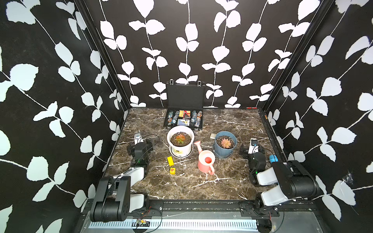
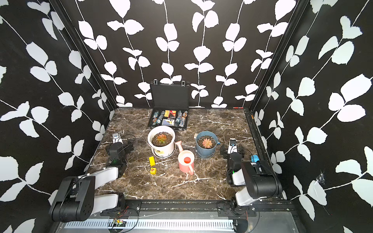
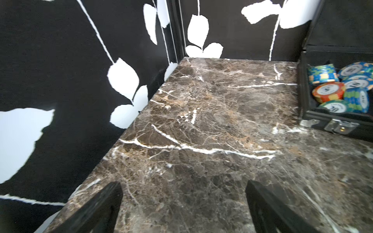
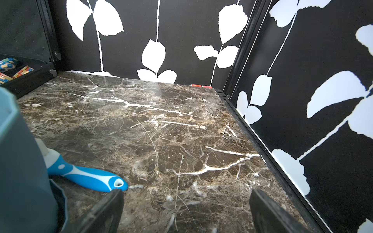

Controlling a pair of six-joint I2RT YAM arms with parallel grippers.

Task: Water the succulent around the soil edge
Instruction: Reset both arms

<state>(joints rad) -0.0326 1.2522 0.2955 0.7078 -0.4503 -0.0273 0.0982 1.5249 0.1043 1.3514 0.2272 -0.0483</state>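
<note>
Black walls printed with white leaves close in three sides of your brown marble tabletop [image 1: 232, 181]. At its far edge an open poker chip case [image 1: 184, 96] stands with the lid raised. Just in front of it, left of centre, you have the white pot [image 1: 181, 150] upright on its saucer. The succulent [image 1: 180, 138] sits in the middle, rosette facing straight up, and the soil edge [image 1: 173, 140] rings it as dark grit inside the white rim. To its right, well apart, a blue-grey pot [image 1: 220, 152] holds a pale pink rosette [image 1: 226, 143]. Between the two pots, nearer you, the pink watering can [image 1: 205, 161] stands upright, its long axis running near to far: spout aimed away from you and leaning toward the white pot, handle toward the near edge. Your left gripper [image 3: 183, 183] sits low over bare marble left of the white pot, jaws spread wide, holding nothing. Your right gripper [image 4: 186, 191] is likewise spread and empty, right of the blue-grey pot, near a blue-handled brush [image 4: 86, 176] lying behind that pot. Two small yellow blocks [image 1: 170, 161] lie in front of the white pot.
</note>
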